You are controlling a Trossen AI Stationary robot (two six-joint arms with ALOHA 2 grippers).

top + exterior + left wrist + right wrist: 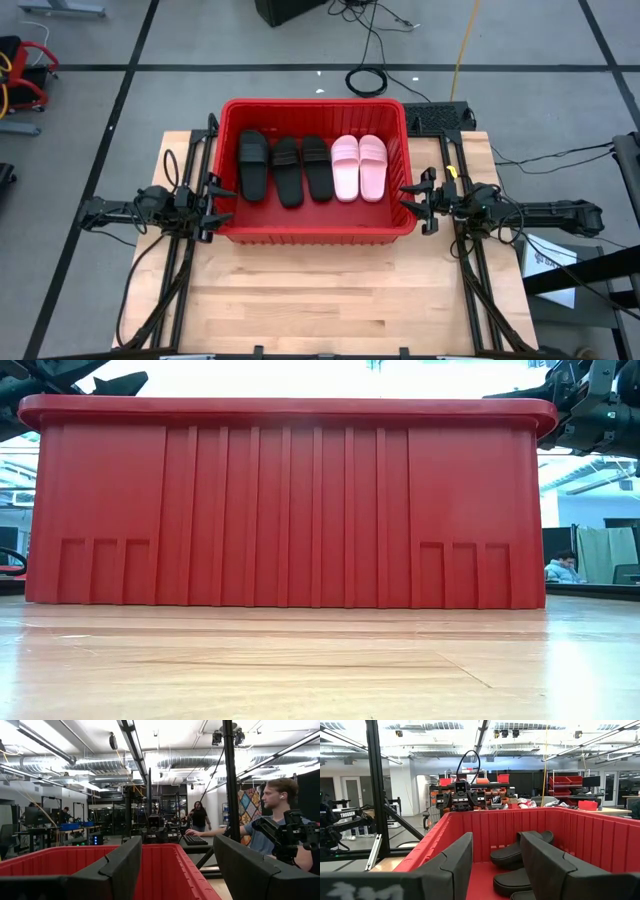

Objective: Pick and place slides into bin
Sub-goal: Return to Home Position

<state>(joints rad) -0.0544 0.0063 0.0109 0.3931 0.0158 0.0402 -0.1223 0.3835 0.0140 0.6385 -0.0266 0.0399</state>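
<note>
The red bin [315,232] stands on the wooden table's far half. On its floor lie three black slides [288,170] side by side and two pale pink slides [359,167] to their right; a fourth black one does not show. My left gripper [216,196] is open and empty, just outside the bin's left rim, and it looks across the bin in the left wrist view [175,870]. My right gripper [414,200] is open and empty at the bin's right rim [495,865], facing the black slides [517,851]. In the low view the bin's near wall [290,510] hides the slides.
Bare wooden table [330,300] lies in front of the bin. Dark arm frames run along both table sides [175,280]. A person [272,820] sits beyond the table's right side, and others are farther off in the room. Cables lie on the floor behind the table [368,78].
</note>
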